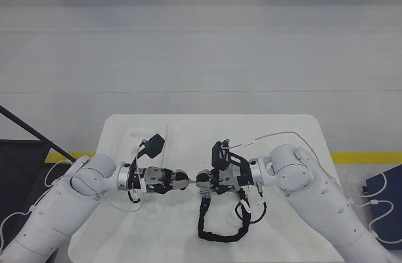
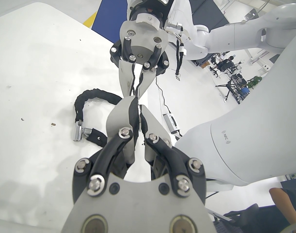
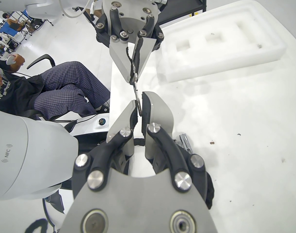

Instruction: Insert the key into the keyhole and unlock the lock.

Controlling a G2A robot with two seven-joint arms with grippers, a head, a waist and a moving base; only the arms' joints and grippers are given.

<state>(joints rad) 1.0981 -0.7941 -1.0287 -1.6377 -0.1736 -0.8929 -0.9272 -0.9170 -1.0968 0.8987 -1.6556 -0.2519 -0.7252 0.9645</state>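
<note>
Left gripper (image 3: 134,78): clamped on key (image 3: 137,93) | right gripper (image 3: 139,103): closed on key's other end; tip to tip above table (image 1: 280,131) | chain lock (image 2: 78,110): lying on table below

The key (image 3: 136,92) is seen as bare metal; the lock (image 2: 78,132) is finished in polished chrome, its chain (image 2: 94,95) sheathed in black cloth; the table (image 1: 273,138) is matt white.

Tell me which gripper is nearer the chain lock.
Right. Both pinch the key, but the right gripper hovers just above one end of the chain lock; the left gripper is farther off to its side.
</note>
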